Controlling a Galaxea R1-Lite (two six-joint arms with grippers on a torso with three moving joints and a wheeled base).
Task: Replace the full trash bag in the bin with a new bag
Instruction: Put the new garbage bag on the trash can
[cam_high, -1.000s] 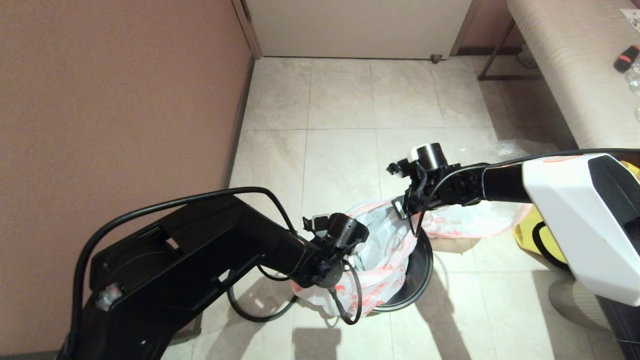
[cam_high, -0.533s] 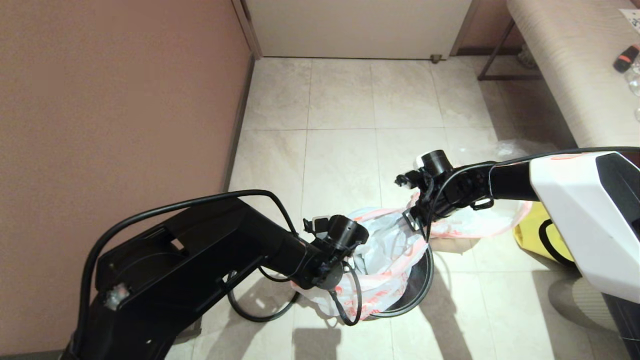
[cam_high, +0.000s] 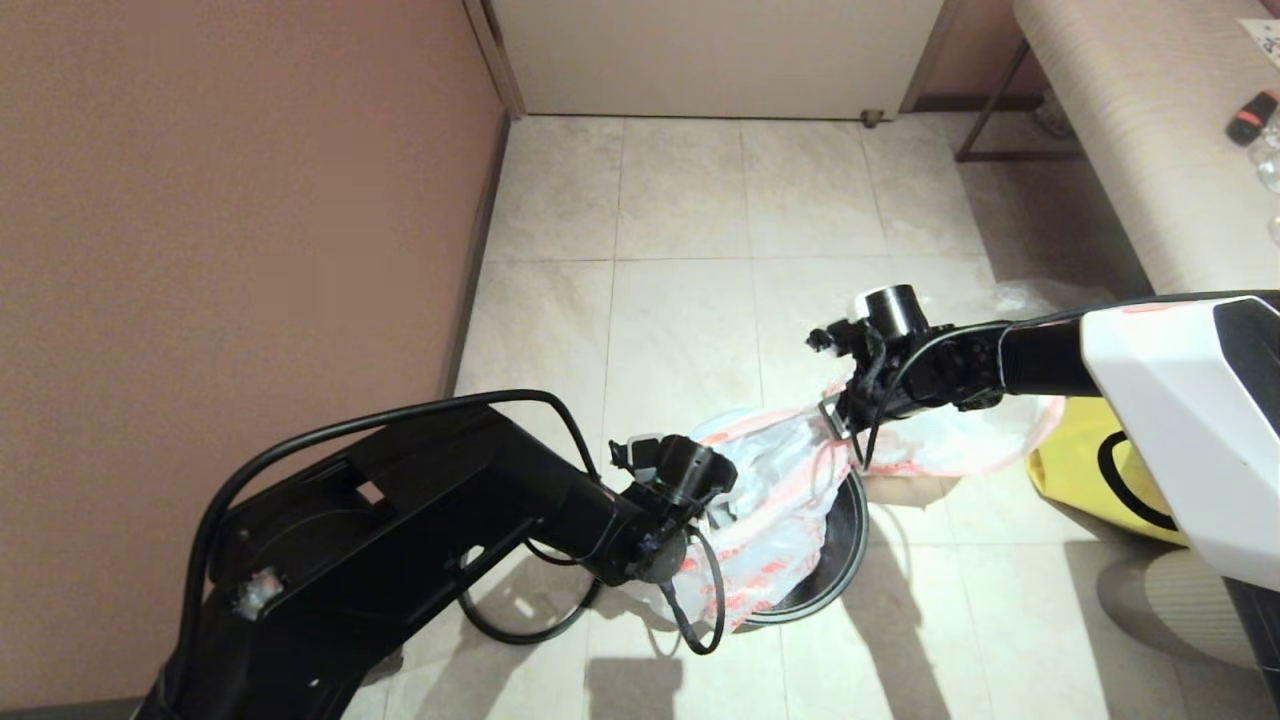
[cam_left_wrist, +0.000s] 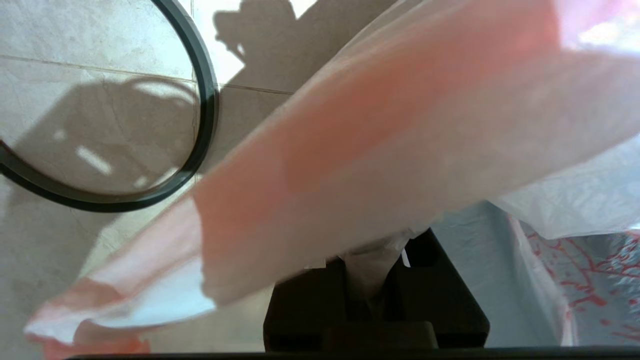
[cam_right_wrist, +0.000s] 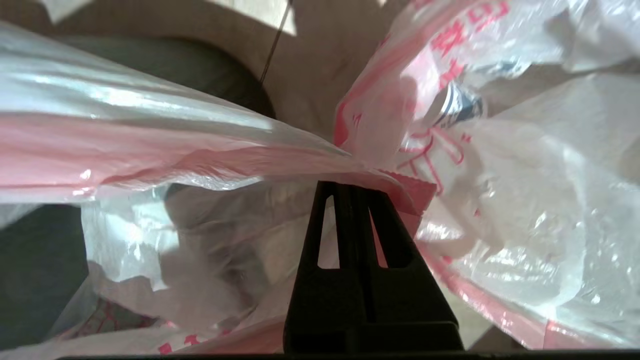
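While both arms are working the same piece of plastic, the new bag (cam_high: 775, 500) sits stretched across the mouth of the bin (cam_high: 845, 545), its pink rim band pulled into a line that runs from the near left of the bin up toward the far right. So the long axis of the opening goes diagonally between the two grippers, and the body of the bag sags down into the bin with the red print showing on the near side.

Left gripper (cam_left_wrist: 372, 272) is at the near-left edge of the bin, fingers clenched on a bunched bit of the bag's film just under the pink band. Right gripper (cam_right_wrist: 352, 192) is at the far-right edge, fingers pressed together and pinching the pink rim.

Just beyond the right gripper, the full trash bag (cam_high: 950, 440) lies on its side on the floor, touching or nearly touching the bin, long axis running left to right. You can make out a bottle label through its film in the right wrist view. A yellow bag (cam_high: 1085, 470) is right beside it, farther right.

Floor is pale beige tile (cam_high: 680, 200) with hard shadows from the arms. Reddish-brown wall (cam_high: 230, 200) on the left, a pale door (cam_high: 710, 50) at the far end, and a light striped worktop (cam_high: 1150, 130) at far right with a small black and red thing on it.
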